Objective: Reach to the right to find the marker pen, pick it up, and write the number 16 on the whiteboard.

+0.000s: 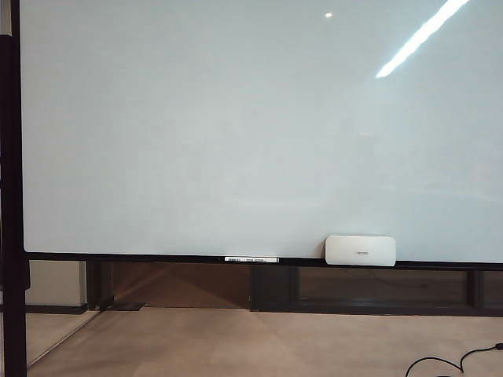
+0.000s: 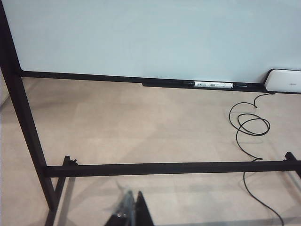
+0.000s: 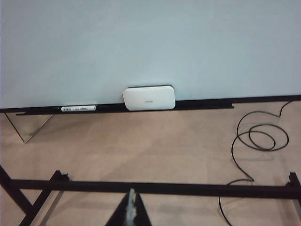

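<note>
A: Marker pen (image 1: 251, 259) lies on the whiteboard (image 1: 236, 126) ledge beside the eraser (image 1: 360, 250), board unmarked.

B: Why untouched? Right end effector (image 3: 131, 212) hangs clenched and empty, well apart; left end effector (image 2: 131, 212), likewise distant, looks shut too.

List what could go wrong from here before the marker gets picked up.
1. The marker pen lies flat on the whiteboard ledge close to the eraser; a reach could bump the eraser off.
2. The shut right gripper must open first, or it may push the pen along the ledge.
3. A loose cable on the floor looks like a possible snag.
</note>
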